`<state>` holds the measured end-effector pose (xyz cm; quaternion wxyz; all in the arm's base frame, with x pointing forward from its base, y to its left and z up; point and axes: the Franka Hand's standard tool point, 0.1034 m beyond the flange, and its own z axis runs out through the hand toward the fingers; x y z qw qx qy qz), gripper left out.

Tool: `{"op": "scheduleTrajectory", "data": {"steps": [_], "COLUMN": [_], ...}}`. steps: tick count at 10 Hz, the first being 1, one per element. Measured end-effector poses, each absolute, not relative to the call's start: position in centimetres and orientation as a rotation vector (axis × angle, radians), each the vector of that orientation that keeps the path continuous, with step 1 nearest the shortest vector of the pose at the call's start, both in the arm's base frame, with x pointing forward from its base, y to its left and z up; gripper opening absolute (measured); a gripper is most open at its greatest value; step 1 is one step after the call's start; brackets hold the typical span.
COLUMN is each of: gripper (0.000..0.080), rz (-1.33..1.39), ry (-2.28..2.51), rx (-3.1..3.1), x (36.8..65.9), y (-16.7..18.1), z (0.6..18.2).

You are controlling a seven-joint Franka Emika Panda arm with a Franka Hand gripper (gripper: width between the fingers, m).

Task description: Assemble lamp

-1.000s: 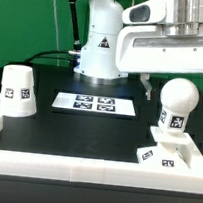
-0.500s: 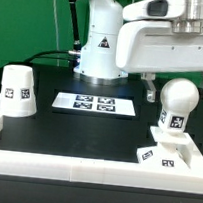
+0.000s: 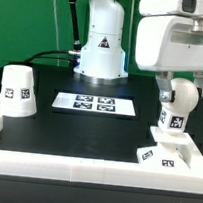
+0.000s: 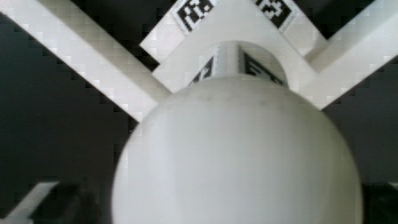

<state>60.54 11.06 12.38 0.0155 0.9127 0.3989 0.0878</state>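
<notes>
The round white bulb (image 3: 181, 101) stands upright on the low square base (image 3: 162, 157) at the exterior view's right, near the front corner. My gripper (image 3: 177, 95) is down over the bulb, open, with one finger (image 3: 162, 92) beside its left side and the other beside its right. In the wrist view the bulb (image 4: 222, 150) fills the frame between the jaws, with the tagged base (image 4: 228, 14) beyond it. The tapered shade (image 3: 18, 90) stands alone at the exterior view's left.
The marker board (image 3: 95, 104) lies flat on the black table in the middle. A white raised wall (image 3: 73, 170) borders the table's front and sides. The robot's white pedestal (image 3: 101, 44) stands at the back.
My gripper has turned well round over the bulb, its fingers still straddling the ball. The bulb, base and shade have not moved.
</notes>
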Motion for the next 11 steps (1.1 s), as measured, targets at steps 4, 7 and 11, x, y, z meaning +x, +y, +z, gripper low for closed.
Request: {"op": "scheduleTrajectory", "data": {"steps": [4, 7, 11], "gripper": [0.0576, 0.0576, 0.0577], "rz": [0.249, 0.250, 0.289], "ry": [1.304, 1.262, 0.642], "rx": [2.807, 2.830, 3.062], "x": [60.31, 60.32, 60.38], "y": [10.90, 10.85, 10.44], "z": [11.75, 11.75, 11.84]}}
